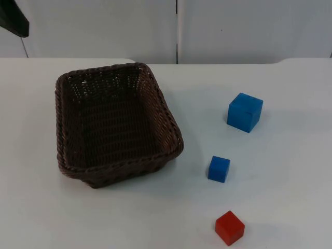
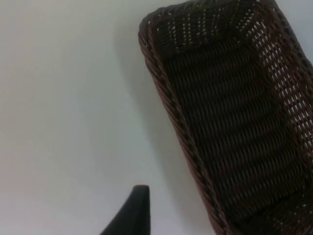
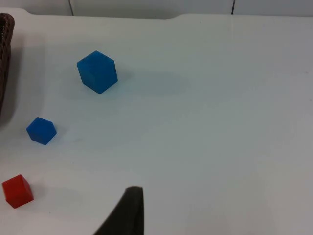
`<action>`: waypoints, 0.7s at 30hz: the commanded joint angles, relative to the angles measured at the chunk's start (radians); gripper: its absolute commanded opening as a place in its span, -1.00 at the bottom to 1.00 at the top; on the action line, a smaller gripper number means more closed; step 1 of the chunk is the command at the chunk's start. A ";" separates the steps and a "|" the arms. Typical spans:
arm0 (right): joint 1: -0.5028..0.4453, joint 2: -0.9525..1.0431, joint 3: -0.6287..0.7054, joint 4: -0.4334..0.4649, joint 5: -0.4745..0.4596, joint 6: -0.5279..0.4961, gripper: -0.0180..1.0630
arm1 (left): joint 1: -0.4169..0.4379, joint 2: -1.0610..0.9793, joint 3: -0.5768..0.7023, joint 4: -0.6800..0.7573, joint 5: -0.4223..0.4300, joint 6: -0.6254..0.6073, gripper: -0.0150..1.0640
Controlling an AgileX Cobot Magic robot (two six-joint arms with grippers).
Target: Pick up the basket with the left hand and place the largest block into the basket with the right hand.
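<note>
On white table (image 1: pixel 290 207), dark brown woven wicker basket (image 1: pixel 116 124) sits unlifted; large blue cube (image 1: pixel 245 112) well apart. Left gripper (image 2: pixel 128 213) beside basket rim, right gripper (image 3: pixel 124 213) waiting, jaws open on both

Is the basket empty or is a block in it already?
Empty. The basket shows only bare weave inside, in the top and left wrist views. All three blocks sit on the table beside it, including the big blue block.
</note>
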 commanded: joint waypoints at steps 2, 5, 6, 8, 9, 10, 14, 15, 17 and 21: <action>-0.005 -0.003 0.002 -0.003 -0.004 0.000 0.99 | 0.004 0.054 -0.023 -0.037 -0.013 -0.002 0.97; -0.005 -0.003 0.002 -0.003 -0.004 0.000 0.99 | 0.004 0.131 -0.034 -0.066 -0.031 -0.003 0.97; -0.005 -0.003 0.002 -0.003 -0.004 0.000 0.99 | 0.004 0.142 -0.034 -0.069 -0.034 -0.003 0.97; -0.005 -0.003 0.002 -0.003 -0.004 0.000 0.99 | 0.002 0.160 -0.034 -0.071 -0.041 -0.003 0.97; -0.005 -0.003 0.002 -0.003 -0.004 0.000 0.99 | 0.002 0.191 -0.034 -0.071 -0.055 -0.004 0.97; -0.005 -0.003 0.002 -0.003 -0.004 0.000 0.99 | 0.002 0.210 -0.034 -0.083 -0.062 -0.007 0.97; -0.005 -0.003 0.002 -0.003 -0.004 0.000 0.99 | 0.002 0.262 -0.034 -0.095 -0.085 -0.007 0.97; -0.005 -0.003 0.002 -0.003 -0.004 0.000 0.99 | 0.002 0.275 -0.036 -0.097 -0.087 -0.007 0.97; -0.005 -0.003 0.002 -0.003 -0.004 0.000 0.99 | 0.002 0.293 -0.041 -0.101 -0.087 -0.007 0.97; -0.005 -0.003 0.002 -0.003 -0.004 0.000 0.99 | -0.032 0.357 -0.062 -0.113 -0.113 0.003 0.97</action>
